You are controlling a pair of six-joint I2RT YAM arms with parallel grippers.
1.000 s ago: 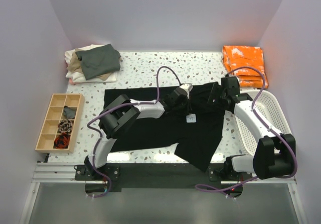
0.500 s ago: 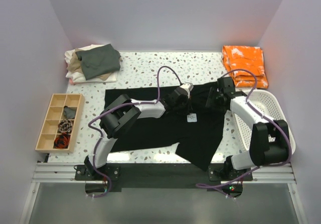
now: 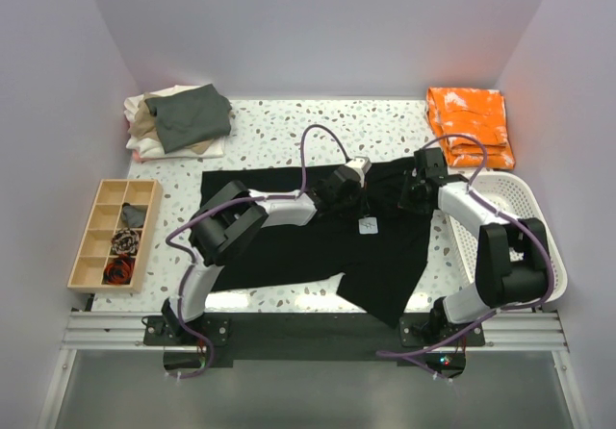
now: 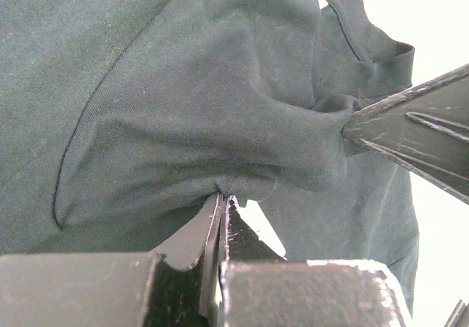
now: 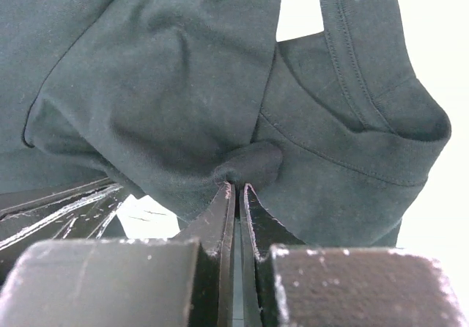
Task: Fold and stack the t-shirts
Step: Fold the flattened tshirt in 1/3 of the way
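Observation:
A black t-shirt (image 3: 318,241) lies spread over the middle of the table, its small white label (image 3: 367,225) facing up. My left gripper (image 3: 354,187) is shut on a pinch of its cloth (image 4: 220,100) near the collar. Close to the right of it, my right gripper (image 3: 412,190) is shut on another fold of the same shirt (image 5: 183,85). In the left wrist view the right gripper's fingers (image 4: 410,133) pinch the slack cloth. A pile of folded grey-green, tan and cream t-shirts (image 3: 178,119) sits at the back left.
A folded orange cloth (image 3: 469,124) lies at the back right. A white plastic basket (image 3: 539,222) stands by the right edge. A wooden compartment tray (image 3: 114,232) with small items sits at the left. Speckled tabletop (image 3: 318,126) shows behind the shirt.
My right gripper has moved a little left onto the shirt and shut on the cloth. The left gripper has stayed shut on its pinch.

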